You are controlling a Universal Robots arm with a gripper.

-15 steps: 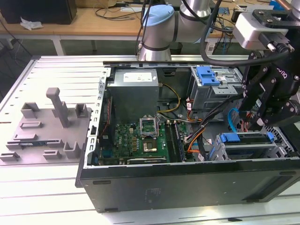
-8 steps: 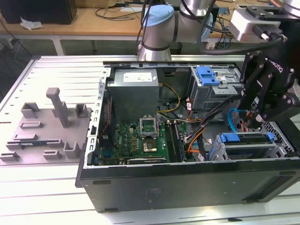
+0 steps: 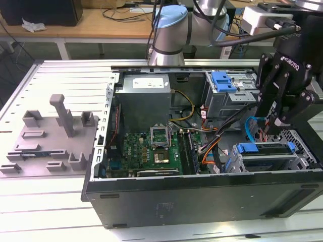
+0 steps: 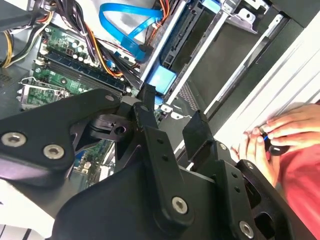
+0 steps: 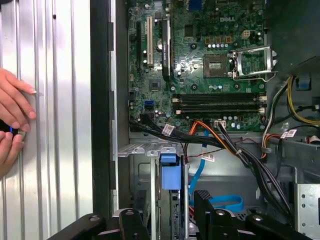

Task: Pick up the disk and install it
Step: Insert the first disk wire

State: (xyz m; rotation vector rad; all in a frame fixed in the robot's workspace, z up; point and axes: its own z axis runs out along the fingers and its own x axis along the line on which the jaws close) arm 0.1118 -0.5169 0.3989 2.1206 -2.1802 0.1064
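- Sitting on edge in the grey metal drive cage [image 3: 262,165] at the corner of the case on the exterior view's right, the flat silver-grey disk [image 3: 265,149] in its blue plastic bracket had its blue pull tab [image 3: 247,147] uppermost. I could not tell whether it was pushed fully home.
- The black two-fingered gripper [image 3: 276,121] hovered just above the disk, its fingers [image 5: 205,210] spread apart with nothing between them. In the first wrist view the blue tab lay in line with that gap.
- A flat blue data cable [image 3: 251,128] looped just beside the gripper, and a bundle of orange and black wires [image 3: 212,151] ran from the green motherboard [image 3: 151,148] toward the cage.
- As I judged it, a descent slightly off line could catch the blue cable instead of the bracket, or trap it under the disk, since cable and tab were the same colour and sat close together.
- A skewed push could also jam the bracket against the cage rails.
- A person's two hands held a small black device over the ribbed grey table [image 5: 60,150] beside the black case wall [image 5: 100,100]. They were apart from the arm, yet near enough to matter if the arm swung outward.
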